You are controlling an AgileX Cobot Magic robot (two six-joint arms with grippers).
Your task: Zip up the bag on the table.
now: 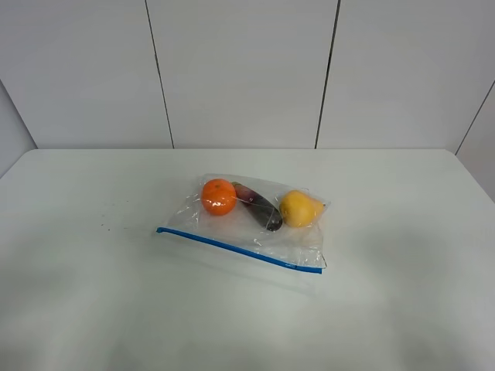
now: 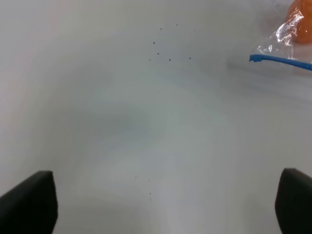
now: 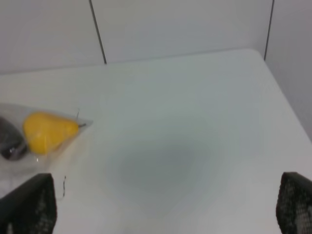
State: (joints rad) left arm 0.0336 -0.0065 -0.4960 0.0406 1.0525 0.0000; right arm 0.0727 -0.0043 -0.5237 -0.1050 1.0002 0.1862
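The bag (image 1: 255, 220) lies flat in the middle of the table (image 1: 93, 294), clear plastic with a blue zipper strip (image 1: 236, 250) along its near edge. Inside are an orange fruit (image 1: 219, 196), a dark purple eggplant (image 1: 258, 206) and a yellow fruit (image 1: 300, 208). No arm shows in the exterior view. My left gripper (image 2: 165, 207) is open and empty over bare table; the bag's zipper end (image 2: 278, 60) and the orange (image 2: 301, 22) are apart from it. My right gripper (image 3: 165, 207) is open and empty, with the yellow fruit (image 3: 48, 130) off to one side.
A white panelled wall (image 1: 247, 69) stands behind the table's far edge. The table's right far corner (image 3: 256, 53) shows in the right wrist view. A few small dark specks (image 2: 161, 48) mark the tabletop left of the bag.
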